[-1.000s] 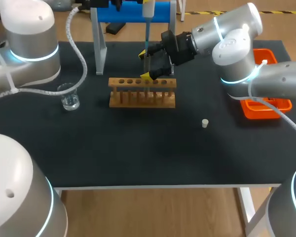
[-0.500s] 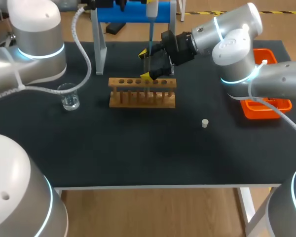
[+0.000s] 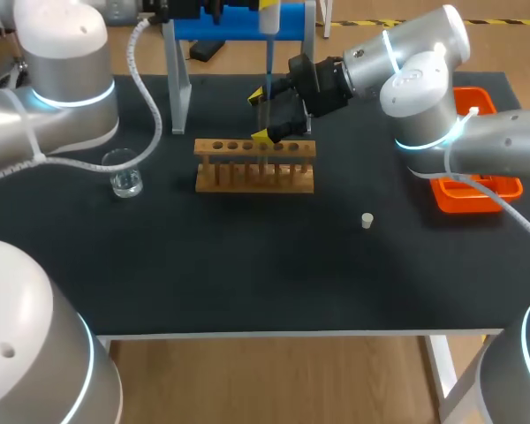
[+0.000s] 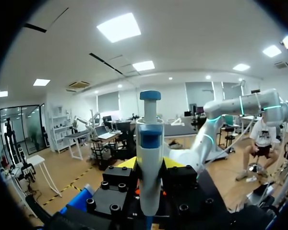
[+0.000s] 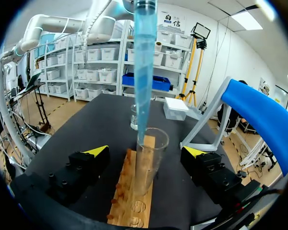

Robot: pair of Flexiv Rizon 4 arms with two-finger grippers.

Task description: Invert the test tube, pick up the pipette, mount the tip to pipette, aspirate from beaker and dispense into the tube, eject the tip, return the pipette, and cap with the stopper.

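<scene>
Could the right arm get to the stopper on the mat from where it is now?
Probably yes. The stopper stands alone on bare mat on the right arm's side, with nothing near it. The right pincer is open around the test tube, holding nothing.

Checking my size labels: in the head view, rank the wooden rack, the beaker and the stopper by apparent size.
Largest to smallest:
1. wooden rack
2. beaker
3. stopper
No two look alike.
</scene>
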